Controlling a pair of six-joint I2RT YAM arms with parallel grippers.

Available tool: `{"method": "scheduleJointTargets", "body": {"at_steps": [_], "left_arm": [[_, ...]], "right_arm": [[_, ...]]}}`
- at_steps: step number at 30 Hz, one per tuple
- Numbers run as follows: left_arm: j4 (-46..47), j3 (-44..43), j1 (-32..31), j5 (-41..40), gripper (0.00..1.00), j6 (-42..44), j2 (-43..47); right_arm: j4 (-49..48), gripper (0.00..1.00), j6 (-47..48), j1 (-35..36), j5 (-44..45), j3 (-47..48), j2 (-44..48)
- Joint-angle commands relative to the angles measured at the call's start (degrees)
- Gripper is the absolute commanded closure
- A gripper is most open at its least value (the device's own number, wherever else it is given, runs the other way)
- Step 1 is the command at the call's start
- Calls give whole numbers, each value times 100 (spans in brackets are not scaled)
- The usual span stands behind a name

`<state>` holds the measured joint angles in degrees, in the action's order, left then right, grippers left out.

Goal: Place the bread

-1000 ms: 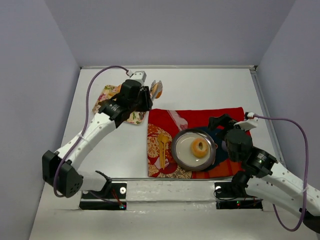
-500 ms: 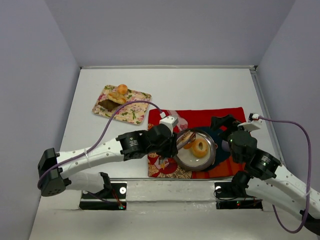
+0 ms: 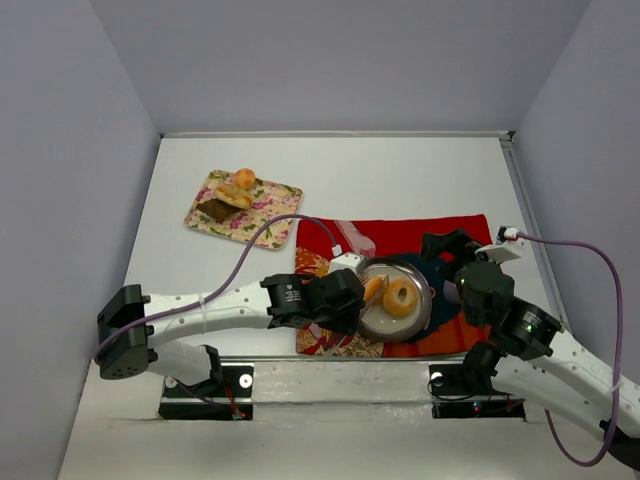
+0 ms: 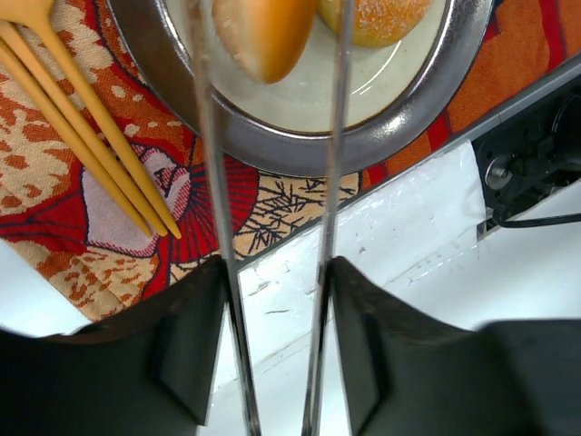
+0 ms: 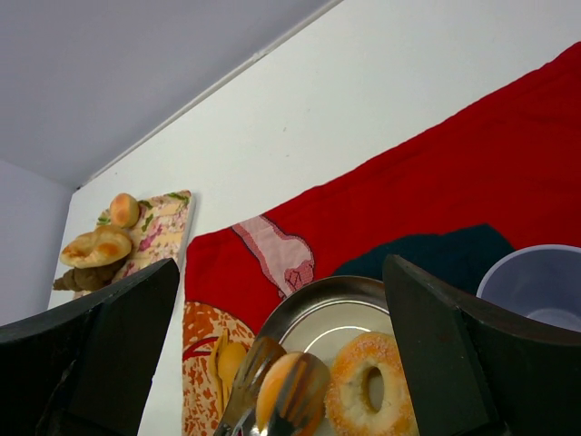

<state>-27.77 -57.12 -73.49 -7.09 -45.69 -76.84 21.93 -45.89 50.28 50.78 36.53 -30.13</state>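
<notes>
Floral rectangular tray (image 3: pixel 262 222) with pastries sits far left on the white counter (image 3: pixel 420 175). Left pincer (image 3: pixel 366 290) is opening, letting go of the orange-brown bread roll (image 4: pixel 263 32) over the left part of the round metal plate (image 3: pixel 392 337), just beside a sugared ring donut (image 3: pixel 401 297); can't tell if the roll touches the plate. Right pincer (image 3: pixel 438 250) is spread, near the plate's right rim, over the red patterned cloth (image 3: pixel 400 230).

On my white table (image 3: pixel 400 175) I've got a red patterned cloth (image 3: pixel 460 232) with yellow wooden utensils (image 4: pixel 82 145) on its left part, a dark blue napkin (image 5: pixel 436 259) and pale purple cup (image 5: pixel 536 291) to the right, and a floral tray (image 3: pixel 272 226) well apart, far left.
</notes>
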Motion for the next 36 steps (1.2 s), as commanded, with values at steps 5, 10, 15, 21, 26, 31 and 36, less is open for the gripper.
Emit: {"method": "scheduleJointTargets", "body": {"at_steps": [5, 10, 15, 21, 26, 31, 36], "left_arm": [[-176, -299, -95, -310, 33, -186, 599], [-194, -343, -95, -530, 34, -238, 810], [-430, -545, -95, -898, 36, -291, 1030], [-1508, -1054, -86, -1916, 42, -964, 1153], [-2934, -1047, 71, -2578, 43, -2606, 1320], [-3481, 112, 791, -2210, 48, -3779, 1777], [-3376, 1078, 1311, -2252, 52, -4290, 2295]], "right_arm": [[-102, 0, -60, -1, 213, -50, -19], [-93, 0, -61, -1, 177, -41, -54], [-93, 0, -61, -1, 177, -32, -54], [-93, 0, -34, -1, 177, -41, -2], [-93, 0, -52, -1, 169, -50, 25], [-93, 0, -60, -1, 151, -41, -2], [-93, 0, -69, -1, 133, -41, -28]]}}
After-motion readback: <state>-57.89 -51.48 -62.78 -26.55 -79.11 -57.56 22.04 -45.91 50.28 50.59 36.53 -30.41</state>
